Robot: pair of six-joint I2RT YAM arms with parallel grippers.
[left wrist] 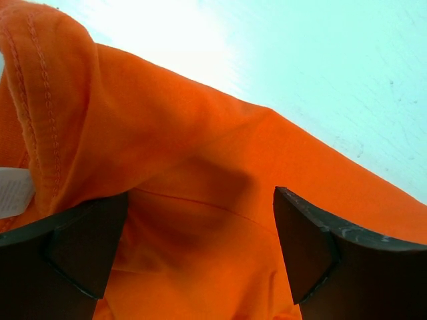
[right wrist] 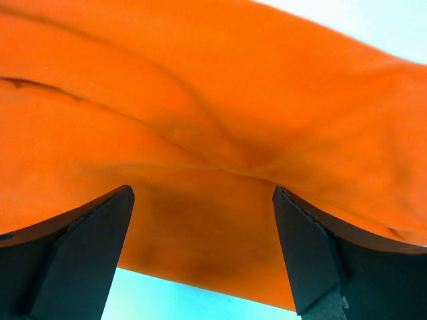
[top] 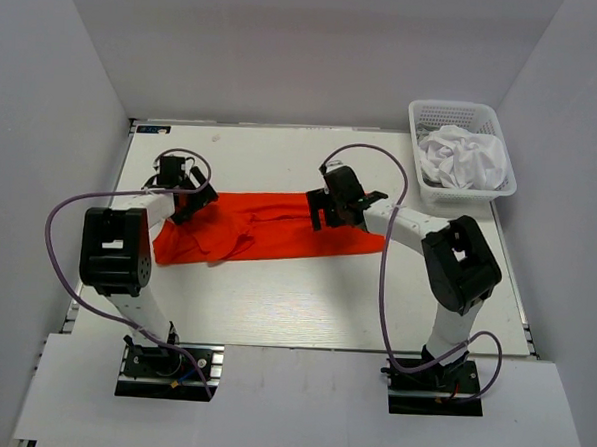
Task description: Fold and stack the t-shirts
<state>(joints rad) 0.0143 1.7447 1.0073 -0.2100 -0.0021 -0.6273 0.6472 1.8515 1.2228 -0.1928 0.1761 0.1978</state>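
Orange-red t-shirt [top: 258, 231] lies flat-ish across the middle of the tabletop [top: 294, 303]. Its long axis runs from the left edge toward the right edge, roughly parallel to the near edge.

The left gripper [top: 192, 200] sits at the shirt's far-left end and the right gripper [top: 331, 210] over its far-right part. So each arm has its own end, and neither needs to cross over.

In both wrist views the jaws are spread wide. Cloth fills the gap between and beyond the fingers, and nothing is pinched.

We judge the coming grab turns on this: the fabric lies straight ahead of and under both sets of jaws, along the shirt's far edge. Closing down there would catch that edge at two points along the long axis.

The left wrist view shows a stitched hem [left wrist: 40, 80] bunched up and a white tag [left wrist: 12, 190] cut off at the frame edge. That is probably the collar area, but we can't confirm.

We can't tell whether the fingertips touch the cloth. Sleeves are hard to make out, and the right arm covers part of the shirt's right end from above.

The white t-shirt [top: 467, 157] is crumpled in the basket [top: 425, 110] at the far right corner, well apart from both grippers. Its layout is unreadable.
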